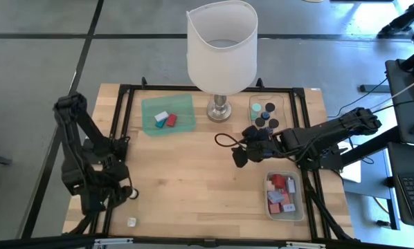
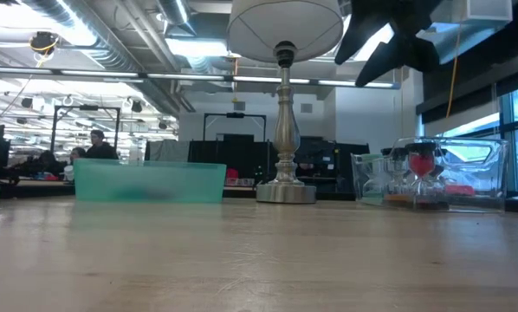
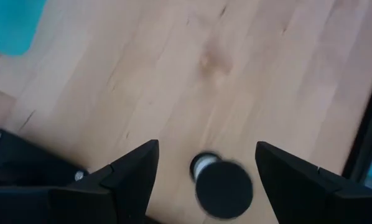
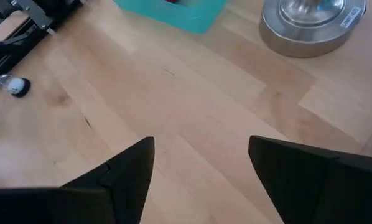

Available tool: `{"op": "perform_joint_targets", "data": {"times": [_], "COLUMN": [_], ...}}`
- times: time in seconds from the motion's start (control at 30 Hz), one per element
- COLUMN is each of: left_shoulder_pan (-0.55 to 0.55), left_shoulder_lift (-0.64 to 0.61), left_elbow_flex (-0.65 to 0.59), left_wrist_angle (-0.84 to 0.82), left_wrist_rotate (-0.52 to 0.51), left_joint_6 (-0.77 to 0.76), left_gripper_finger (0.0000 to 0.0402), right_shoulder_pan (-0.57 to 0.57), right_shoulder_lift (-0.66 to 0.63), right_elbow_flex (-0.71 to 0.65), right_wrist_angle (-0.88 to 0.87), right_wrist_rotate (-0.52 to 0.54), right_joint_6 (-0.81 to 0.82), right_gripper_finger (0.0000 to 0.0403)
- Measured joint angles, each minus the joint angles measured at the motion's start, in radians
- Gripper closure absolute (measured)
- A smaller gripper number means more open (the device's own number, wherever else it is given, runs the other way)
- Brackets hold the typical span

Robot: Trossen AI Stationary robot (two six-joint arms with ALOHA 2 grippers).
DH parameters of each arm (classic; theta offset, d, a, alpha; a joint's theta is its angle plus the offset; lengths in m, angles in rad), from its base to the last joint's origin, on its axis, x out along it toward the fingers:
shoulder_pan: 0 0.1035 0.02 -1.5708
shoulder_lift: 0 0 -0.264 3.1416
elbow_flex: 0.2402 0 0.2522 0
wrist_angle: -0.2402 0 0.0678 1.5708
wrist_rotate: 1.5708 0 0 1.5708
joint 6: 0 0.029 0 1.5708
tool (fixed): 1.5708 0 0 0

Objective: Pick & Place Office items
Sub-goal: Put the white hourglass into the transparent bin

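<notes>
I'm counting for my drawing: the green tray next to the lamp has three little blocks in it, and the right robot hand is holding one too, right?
Not quite. The right gripper is open and empty, as the right wrist view shows. The green tray beside the lamp does hold three blocks.

Wood table [image 1: 193, 173] matt; lamp base [image 4: 313, 25] shiny metal, prob. steel.

The dark-capped cylinder [image 3: 222, 187] was badly blurred in the left wrist view, so nothing more could be made out on it. The lamp [image 2: 284, 104] shade was cut off up top in the low view, and the teal tray [image 4: 173, 11] was clipped in the right wrist view.
</notes>
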State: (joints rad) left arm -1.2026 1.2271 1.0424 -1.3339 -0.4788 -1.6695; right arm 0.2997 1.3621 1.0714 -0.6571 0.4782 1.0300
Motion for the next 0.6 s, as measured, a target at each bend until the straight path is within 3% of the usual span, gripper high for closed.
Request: {"op": "perform_joint_targets", "data": {"times": [0.2,0.6], "left_shoulder_pan": [0.016,0.019], "left_shoulder_lift": [0.032,0.032], "left_elbow_flex": [0.000,0.000], "left_wrist_angle": [0.000,0.042], "left_wrist_rotate": [0.084,0.054], "left_joint_6": [0.034,-0.019], "left_gripper_finger": [0.0136,0.0136], "right_shoulder_pan": [-0.015,-0.070], "right_shoulder_lift": [0.000,0.000], "right_elbow_flex": [0.000,0.000], "right_wrist_angle": [0.000,0.010], "right_wrist_rotate": [0.000,0.004], "right_joint_6": [-0.024,0.012], "right_gripper_finger": [0.0137,0.0137]}}
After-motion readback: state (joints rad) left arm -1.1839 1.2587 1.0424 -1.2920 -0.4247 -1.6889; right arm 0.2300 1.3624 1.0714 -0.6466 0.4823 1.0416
